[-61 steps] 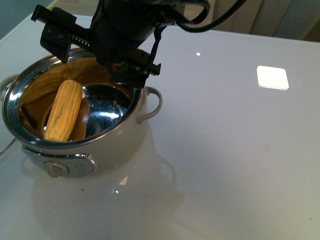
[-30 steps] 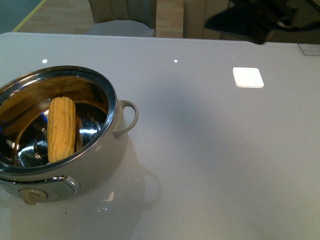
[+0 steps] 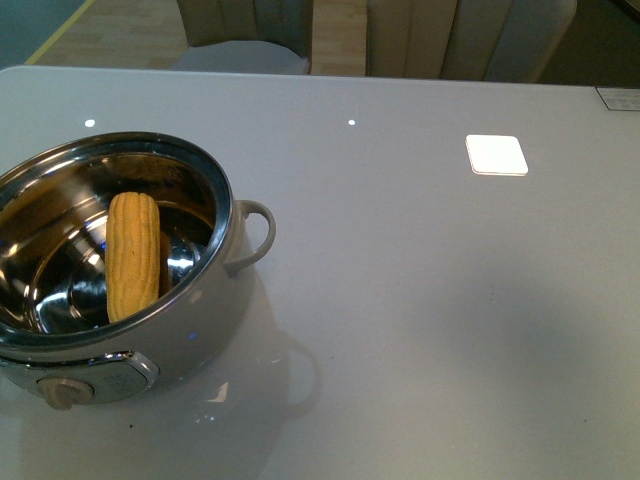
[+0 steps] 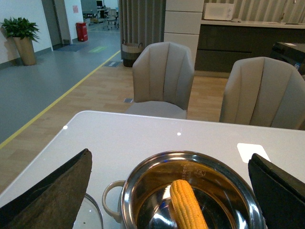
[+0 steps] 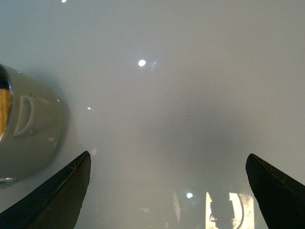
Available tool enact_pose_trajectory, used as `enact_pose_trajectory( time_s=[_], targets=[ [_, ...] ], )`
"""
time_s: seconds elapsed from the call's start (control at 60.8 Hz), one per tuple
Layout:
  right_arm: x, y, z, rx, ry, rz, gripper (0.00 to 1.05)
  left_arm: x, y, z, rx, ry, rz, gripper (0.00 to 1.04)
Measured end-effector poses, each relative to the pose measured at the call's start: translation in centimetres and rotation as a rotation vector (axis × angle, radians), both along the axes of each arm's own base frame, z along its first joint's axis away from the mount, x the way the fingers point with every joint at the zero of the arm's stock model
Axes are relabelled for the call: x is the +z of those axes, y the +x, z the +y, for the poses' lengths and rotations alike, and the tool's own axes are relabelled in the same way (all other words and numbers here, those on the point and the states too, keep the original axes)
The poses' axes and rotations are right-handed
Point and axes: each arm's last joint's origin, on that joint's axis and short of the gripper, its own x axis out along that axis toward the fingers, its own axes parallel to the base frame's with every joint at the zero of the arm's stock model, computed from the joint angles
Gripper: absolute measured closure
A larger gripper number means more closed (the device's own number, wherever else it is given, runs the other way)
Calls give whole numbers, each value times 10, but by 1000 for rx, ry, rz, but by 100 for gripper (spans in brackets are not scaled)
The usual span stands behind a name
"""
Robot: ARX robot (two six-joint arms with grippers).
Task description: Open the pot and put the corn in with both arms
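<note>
Both sets of jaws stand spread wide and hold nothing: the left gripper [image 4: 169,191] is held level, short of the pot [image 3: 205,300], the right gripper [image 5: 167,191] over bare bench [image 3: 450,330] just beside it. The pot sits lidless at the bench's near left edge, and the corn [image 3: 134,255] lies inside, leaning on the steel wall. The task looks complete. Chairs [image 4: 163,78] stand beyond the far edge.

Count: one pot [image 3: 200,300], lidless; one corn [image 3: 133,255] inside; one table [image 3: 450,330]; two chairs [image 4: 163,76] at 12 o'clock.
</note>
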Motion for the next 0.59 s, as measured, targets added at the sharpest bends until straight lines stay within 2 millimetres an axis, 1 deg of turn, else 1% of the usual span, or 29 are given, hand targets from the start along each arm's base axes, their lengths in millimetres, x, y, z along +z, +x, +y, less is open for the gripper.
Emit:
enact_pose_trajectory(
  time_s=[0.23,0.28,0.296,0.345,0.378,0.411,0.444,0.526,0.592],
  targets=[
    [2,-1,0,21,-27,-16,9,0,0,0,0,0,0,7],
    [-4,1,0,-10,-89,-104,13,0,0,0,0,0,0,7],
    [-7,1,-1,-43,-120,-178,17,0,0,0,0,0,0,7],
    [-13,-2,-3,-90,-166,-313,24,0,0,0,0,0,0,7],
    [-18,-8,-6,-116,-184,-420,30,0,0,0,0,0,0,7],
    [-17,-14,-8,-132,-185,-516,38,0,0,0,0,0,0,7],
    [-10,-20,-10,-142,-181,-616,46,0,0,0,0,0,0,7],
    [-3,-26,-12,-144,-180,-676,60,0,0,0,0,0,0,7],
    [-8,-32,-15,-143,-187,-666,72,0,0,0,0,0,0,7]
  ],
)
